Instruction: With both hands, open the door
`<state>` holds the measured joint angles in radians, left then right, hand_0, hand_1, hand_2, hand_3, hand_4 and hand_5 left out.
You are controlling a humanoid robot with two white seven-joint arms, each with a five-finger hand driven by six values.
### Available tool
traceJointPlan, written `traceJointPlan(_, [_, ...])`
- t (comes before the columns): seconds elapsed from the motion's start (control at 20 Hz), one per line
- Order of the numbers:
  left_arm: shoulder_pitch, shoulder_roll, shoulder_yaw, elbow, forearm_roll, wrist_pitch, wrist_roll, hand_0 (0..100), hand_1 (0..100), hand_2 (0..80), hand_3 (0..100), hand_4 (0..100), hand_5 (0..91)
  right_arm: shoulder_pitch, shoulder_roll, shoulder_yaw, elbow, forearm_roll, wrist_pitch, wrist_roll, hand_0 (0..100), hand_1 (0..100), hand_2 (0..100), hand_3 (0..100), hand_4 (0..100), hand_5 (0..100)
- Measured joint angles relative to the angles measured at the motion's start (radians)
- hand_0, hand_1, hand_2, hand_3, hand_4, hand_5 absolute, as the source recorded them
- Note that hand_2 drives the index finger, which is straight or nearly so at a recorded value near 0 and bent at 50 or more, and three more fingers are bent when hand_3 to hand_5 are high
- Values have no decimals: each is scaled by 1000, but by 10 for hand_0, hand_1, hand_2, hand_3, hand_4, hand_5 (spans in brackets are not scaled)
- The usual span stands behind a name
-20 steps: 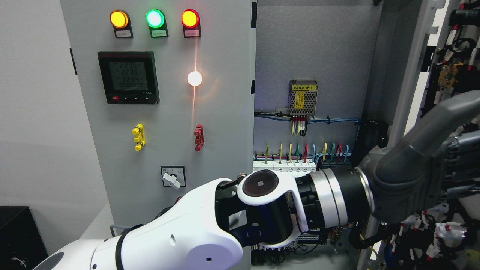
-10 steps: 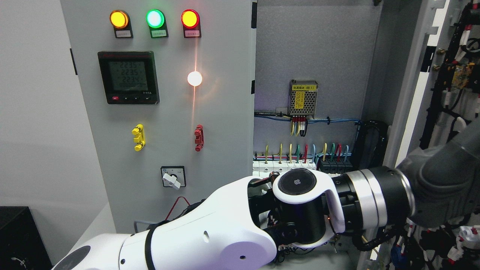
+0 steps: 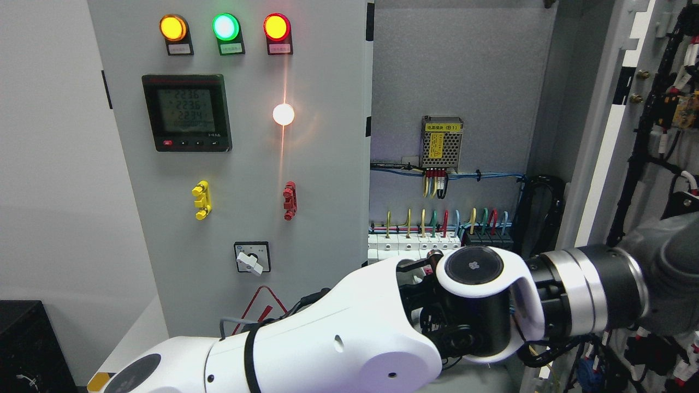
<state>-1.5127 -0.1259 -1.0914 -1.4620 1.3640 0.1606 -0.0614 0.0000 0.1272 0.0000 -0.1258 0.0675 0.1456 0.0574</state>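
At nine o'clock the closed panel door [image 3: 240, 164] with its lamps and meter, my left arm [image 3: 338, 344] reached from seven toward three o'clock, my left hand [image 3: 669, 284] grey, finger state impossible to tell, against the open door [image 3: 606, 136] at three o'clock.

1. Left arm [image 3: 338, 344] entering from lower left, reaching across to the right door [image 3: 611, 136], swung open.
2. Left hand [image 3: 666, 284] grey, fingers hidden.
3. Closed left door [image 3: 246, 164] with three lamps [image 3: 225, 27] and meter [image 3: 187, 112].
4. Wiring [image 3: 437, 224] exposed inside.
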Motion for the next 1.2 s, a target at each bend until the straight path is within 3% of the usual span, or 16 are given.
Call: traceJointPlan(1.2, [-35,-47,-39,62,0,-4,3,0,0,0,0,0,0,0,0,0,0,0,0,0,0,0,0,0,0,0])
